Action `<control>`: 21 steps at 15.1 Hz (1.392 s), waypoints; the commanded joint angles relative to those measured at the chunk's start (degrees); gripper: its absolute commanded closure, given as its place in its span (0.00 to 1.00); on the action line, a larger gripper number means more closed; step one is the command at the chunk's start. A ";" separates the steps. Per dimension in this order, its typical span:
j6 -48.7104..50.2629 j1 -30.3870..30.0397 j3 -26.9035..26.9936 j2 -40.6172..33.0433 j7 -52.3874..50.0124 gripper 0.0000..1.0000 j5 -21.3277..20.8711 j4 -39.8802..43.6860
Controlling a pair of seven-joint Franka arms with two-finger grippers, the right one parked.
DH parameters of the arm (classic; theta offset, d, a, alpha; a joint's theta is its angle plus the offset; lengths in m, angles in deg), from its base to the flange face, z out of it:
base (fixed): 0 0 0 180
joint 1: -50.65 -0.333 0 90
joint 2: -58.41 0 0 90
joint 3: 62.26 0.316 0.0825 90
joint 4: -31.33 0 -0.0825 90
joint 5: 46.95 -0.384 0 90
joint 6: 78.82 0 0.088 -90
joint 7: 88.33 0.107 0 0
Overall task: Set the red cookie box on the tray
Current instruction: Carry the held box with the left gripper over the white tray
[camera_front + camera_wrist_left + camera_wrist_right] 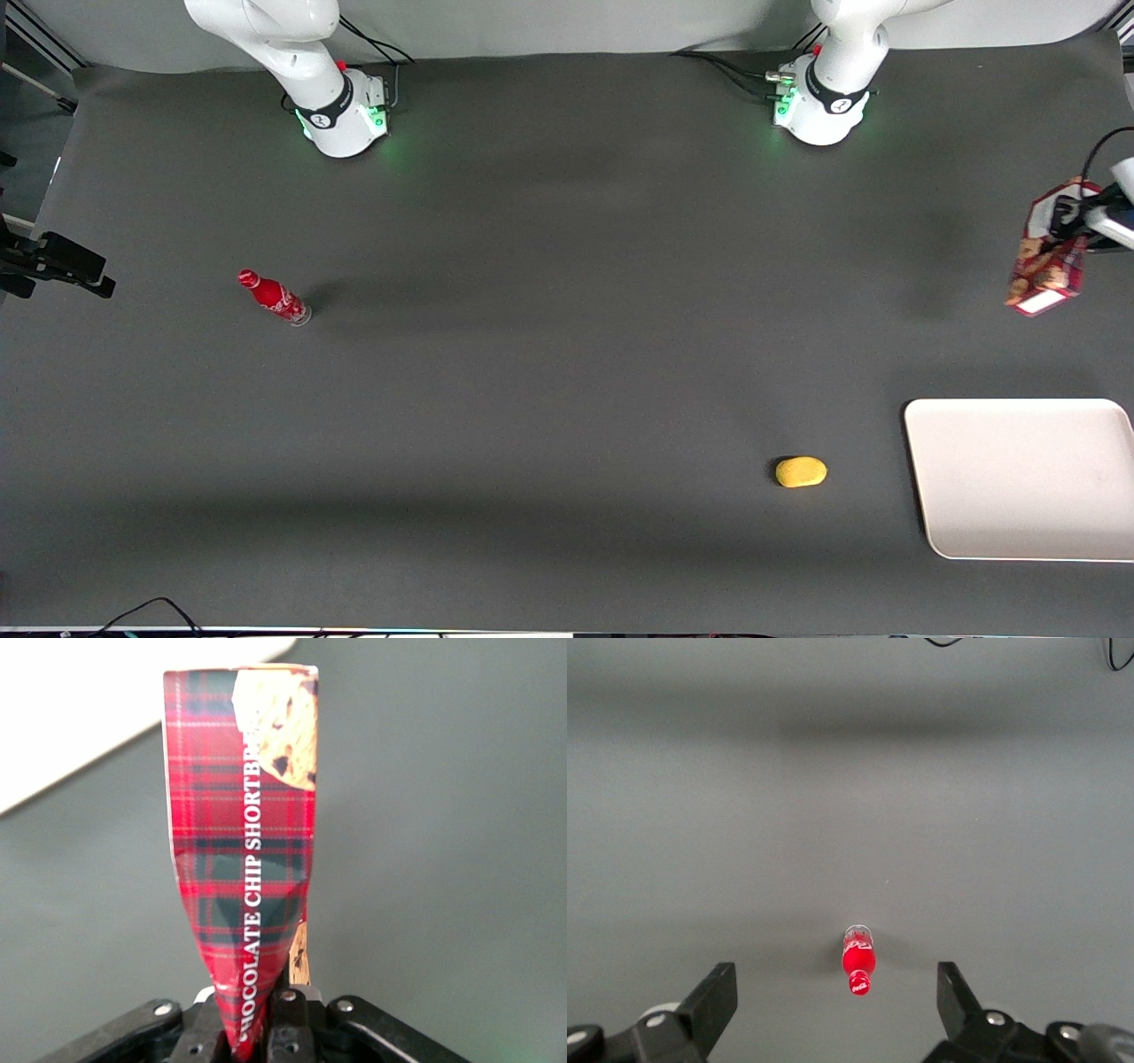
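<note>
Nearest the front camera lies the tray (1019, 483), off-white and bare, at about four o'clock on the dark table (567, 399), toward the working arm's end. At nine o'clock from the tray, near it but apart, sits a small yellow lump (801, 471).

At roughly twelve o'clock from the tray, farther from the camera, the box (1045, 261) hangs in the air, clear of the table and not touching the tray. It hangs nearly upright, tilted a little, with its white end edge lowest. The gripper (1074, 215) has it by the upper end.

On the wrist camera, the gripper (257, 1032) is closed tight on one narrow end of the box (239, 815), and the carton is pinched and creased where the fingers (288, 1028) squeeze it. Its tartan-red face reads "chocolate chip shortbread", with a cookie pictured at the free end. A rounded corner of the tray (80, 700) shows past that free end, lower than the box.

At about nine o'clock on the table, toward the parked arm's end, a red bottle (273, 297) stands alone, well apart from everything else; the right wrist view also shows the bottle (858, 961).
</note>
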 commanded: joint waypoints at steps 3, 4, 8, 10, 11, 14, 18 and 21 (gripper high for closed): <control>17.99 2.99 0.55 2.73 -13.93 1.00 -0.54 22.19; 20.89 3.26 0.55 3.51 -16.30 1.00 -0.54 25.62; 23.90 4.23 0.81 10.35 -21.42 1.00 0.42 37.66; 23.74 3.70 0.90 15.89 -22.12 1.00 1.38 44.08; 23.82 3.35 0.90 18.70 -23.08 1.00 2.78 47.33; 23.30 1.16 0.90 28.53 -25.71 1.00 5.77 58.04; 19.18 -2.18 0.73 41.72 -26.52 1.00 11.58 71.42; 10.84 -2.98 0.64 47.62 -27.39 1.00 13.34 72.06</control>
